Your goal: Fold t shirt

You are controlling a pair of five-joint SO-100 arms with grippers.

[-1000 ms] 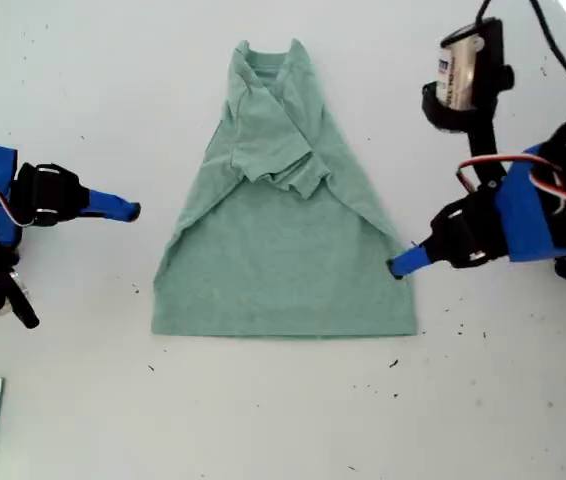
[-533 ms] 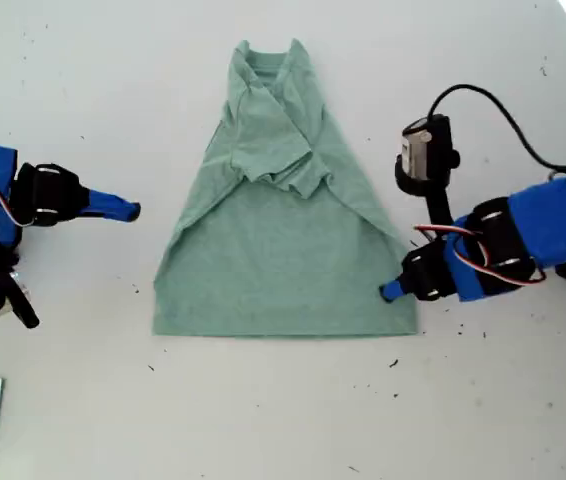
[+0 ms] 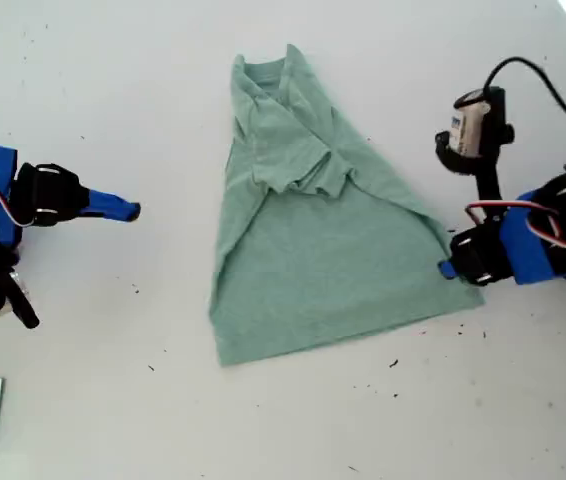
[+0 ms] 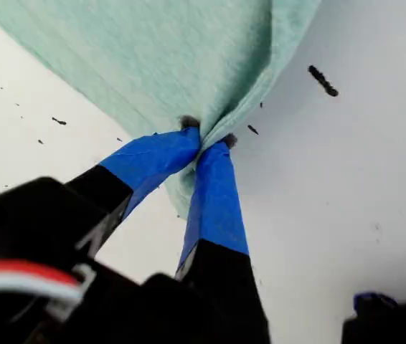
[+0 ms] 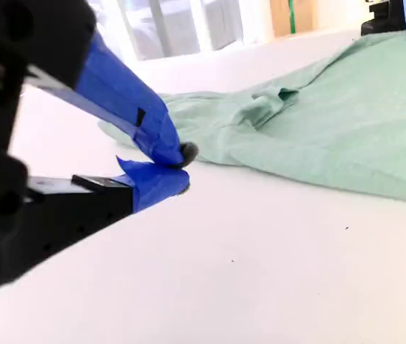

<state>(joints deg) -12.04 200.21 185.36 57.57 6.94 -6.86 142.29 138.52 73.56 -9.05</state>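
Gripping: my first gripper (image 4: 206,140) is clamped on a pinch of hem at the corner of the t shirt (image 3: 313,240), at the exterior view's right.
Idle arm: my second gripper (image 5: 178,172) hangs over bare table (image 3: 83,400) at the exterior view's left, well apart from the cloth; its blue-taped tips look nearly together with nothing between them, though the angle is poor.
Position: the t shirt lies mid-table, neckline toward the exterior view's top, hem toward its bottom and skewed to its right.
Progress: both sleeves and sides appear folded in over the chest, giving a narrow triangle. The lengthwise fold, hem up to collar, looks not yet done.
Fabric: pale mint knit, soft and limp, bunched in wrinkles where the sleeves overlap; ribbed round neck.
Surface: smooth white tabletop flecked with dark specks.
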